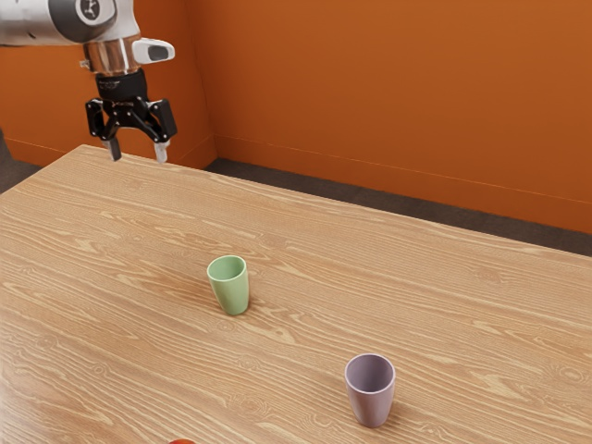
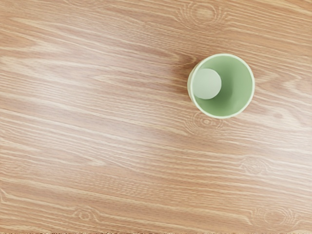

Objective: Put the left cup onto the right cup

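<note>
Smooth tapered green cup (image 1: 228, 284) and lilac cup (image 1: 370, 388) stood upright, well apart, on wood-grain table (image 1: 444, 277), black gripper (image 1: 137, 151) held high with fingers spread, nothing grasped

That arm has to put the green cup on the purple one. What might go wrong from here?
The tool hangs open, high and well away from the green cup; a badly centred descent could tip that narrow-based cup. The purple cup also stands upright, mouth up, so an off-centre set-down might topple both.
</note>
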Controlling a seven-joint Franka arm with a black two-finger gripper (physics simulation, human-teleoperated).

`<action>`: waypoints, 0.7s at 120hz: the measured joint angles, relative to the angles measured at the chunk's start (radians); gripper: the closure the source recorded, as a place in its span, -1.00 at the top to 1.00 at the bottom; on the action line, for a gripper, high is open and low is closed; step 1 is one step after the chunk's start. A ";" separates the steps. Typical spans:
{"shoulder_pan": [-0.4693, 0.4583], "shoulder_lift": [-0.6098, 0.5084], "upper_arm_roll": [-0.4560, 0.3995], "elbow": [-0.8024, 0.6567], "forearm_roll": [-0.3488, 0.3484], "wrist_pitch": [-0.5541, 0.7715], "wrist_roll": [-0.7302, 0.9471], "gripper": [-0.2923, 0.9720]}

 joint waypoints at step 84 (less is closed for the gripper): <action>-0.037 0.418 -0.077 0.188 0.061 0.136 0.056 0.54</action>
